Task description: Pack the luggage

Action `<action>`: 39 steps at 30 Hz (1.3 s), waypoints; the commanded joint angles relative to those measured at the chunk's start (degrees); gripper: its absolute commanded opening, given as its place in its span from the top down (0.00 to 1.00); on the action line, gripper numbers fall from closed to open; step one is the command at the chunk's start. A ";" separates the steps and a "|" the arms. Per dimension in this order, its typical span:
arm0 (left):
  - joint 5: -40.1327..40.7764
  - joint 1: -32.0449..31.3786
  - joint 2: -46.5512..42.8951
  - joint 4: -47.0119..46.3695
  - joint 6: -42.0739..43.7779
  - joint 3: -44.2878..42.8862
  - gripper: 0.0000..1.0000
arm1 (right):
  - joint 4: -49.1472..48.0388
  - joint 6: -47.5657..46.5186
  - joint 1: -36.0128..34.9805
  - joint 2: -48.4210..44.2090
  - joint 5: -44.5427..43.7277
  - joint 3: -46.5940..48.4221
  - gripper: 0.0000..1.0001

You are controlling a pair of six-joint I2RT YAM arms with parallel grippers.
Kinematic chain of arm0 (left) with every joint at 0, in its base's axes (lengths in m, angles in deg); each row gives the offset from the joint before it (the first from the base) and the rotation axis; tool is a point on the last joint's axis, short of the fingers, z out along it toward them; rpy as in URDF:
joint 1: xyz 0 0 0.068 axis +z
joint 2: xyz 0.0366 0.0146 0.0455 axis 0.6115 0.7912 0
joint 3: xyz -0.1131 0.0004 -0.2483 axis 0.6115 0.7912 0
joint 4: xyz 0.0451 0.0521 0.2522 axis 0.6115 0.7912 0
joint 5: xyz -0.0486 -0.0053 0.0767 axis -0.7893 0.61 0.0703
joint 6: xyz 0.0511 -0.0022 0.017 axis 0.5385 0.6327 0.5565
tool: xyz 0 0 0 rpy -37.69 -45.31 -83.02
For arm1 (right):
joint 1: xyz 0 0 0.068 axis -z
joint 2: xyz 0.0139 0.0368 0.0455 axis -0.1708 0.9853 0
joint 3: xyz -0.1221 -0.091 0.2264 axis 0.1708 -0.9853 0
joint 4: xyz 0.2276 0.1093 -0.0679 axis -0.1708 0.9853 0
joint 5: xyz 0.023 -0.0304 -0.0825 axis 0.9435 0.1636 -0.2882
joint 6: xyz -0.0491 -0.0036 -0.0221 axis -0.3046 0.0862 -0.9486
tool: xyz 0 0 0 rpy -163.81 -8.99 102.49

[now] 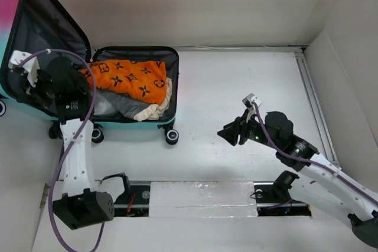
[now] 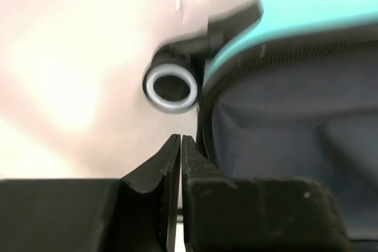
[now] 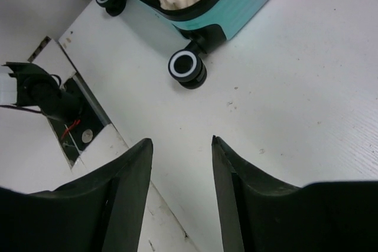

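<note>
Glossy hard-shell luggage (image 1: pixel 44 25) — soft patterned cloth (image 1: pixel 130 78) inside; left claw (image 2: pixel 180 140) pressed together, empty; right claw (image 3: pixel 181 140) spread

Glossy plastic luggage (image 3: pixel 251 4), cloth lining (image 2: pixel 283 104)

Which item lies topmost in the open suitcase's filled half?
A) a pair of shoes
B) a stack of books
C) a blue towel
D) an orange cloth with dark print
D: the orange cloth with dark print lies over grey fabric and cream fabric inside the luggage.
</note>
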 commanded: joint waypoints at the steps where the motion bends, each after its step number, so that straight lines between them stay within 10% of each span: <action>1: -3.89 -1.41 -3.35 -7.29 7.19 -6.10 1.00 | -0.88 0.14 -0.48 1.26 0.37 0.97 0.50; 3: -8.46 -5.18 -1.17 6.28 -8.99 -21.93 1.00 | -0.88 0.14 -0.48 2.05 0.98 1.68 0.50; 9: -13.20 -26.55 13.68 15.31 -6.93 -54.45 0.86 | -1.50 0.14 -0.48 5.12 0.98 3.61 0.49; 11: -6.69 -35.72 19.11 5.44 13.70 -58.86 0.81 | -0.97 0.14 -1.01 5.99 0.98 5.10 0.49; 12: -4.29 -37.70 20.36 -31.27 31.75 -56.17 0.72 | -0.97 0.14 -1.01 6.52 0.37 5.10 0.49; 13: -4.79 -39.37 21.77 -44.16 46.55 -51.96 0.68 | -0.36 0.14 -1.01 6.53 -0.50 5.71 0.49; 14: -5.40 -39.39 24.30 -39.77 47.40 -55.49 0.68 | -0.35 0.14 -1.01 6.53 -1.12 6.41 0.49; 15: -7.76 -39.39 25.55 -23.97 32.96 -60.57 0.63 | 0.17 -0.38 -1.01 6.53 -1.13 6.42 0.49; 18: -11.28 -39.39 29.93 -26.73 35.46 -61.84 0.60 | 0.70 -0.39 -1.01 6.53 -1.65 7.56 0.48; 25: -24.98 -35.29 36.37 21.73 -7.98 -69.59 0.48 | -0.52 -0.39 -1.53 5.91 -0.60 8.01 0.48; 28: -33.70 -29.13 29.40 40.78 -36.58 -55.51 0.51 | -0.53 -0.39 -1.53 5.91 -0.60 7.48 0.48; 32: -36.25 -31.30 9.28 20.68 -43.00 -17.08 0.51 | -1.58 -0.39 -1.53 7.22 -1.13 7.48 0.48; 39: -25.29 -31.83 -17.12 33.40 -61.23 12.04 0.51 | -5.27 -0.39 -2.06 9.96 1.77 5.81 0.48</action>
